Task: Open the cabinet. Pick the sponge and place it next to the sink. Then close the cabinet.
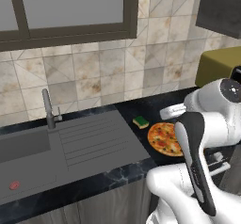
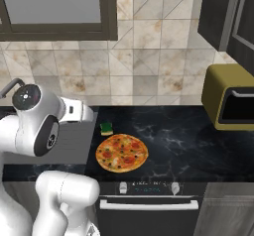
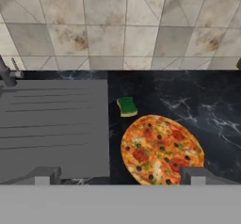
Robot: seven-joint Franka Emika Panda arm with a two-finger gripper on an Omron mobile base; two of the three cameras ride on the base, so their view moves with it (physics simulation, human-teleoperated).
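Black marble tabletop [image 2: 188,141]: sponge [image 3: 126,106] lies beside sink [image 1: 94,143]. Gripper [image 3: 120,176] released, empty. Cabinet [image 2: 233,17] next: push door squarely shut.

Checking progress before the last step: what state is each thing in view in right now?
sponge: lying flat on the counter beside the sink, free
gripper: open, empty
cabinet: door state unclear
microwave: door shut
pizza: flat on the counter, whole
faucet: no water running
sink: a small red item on its front rim
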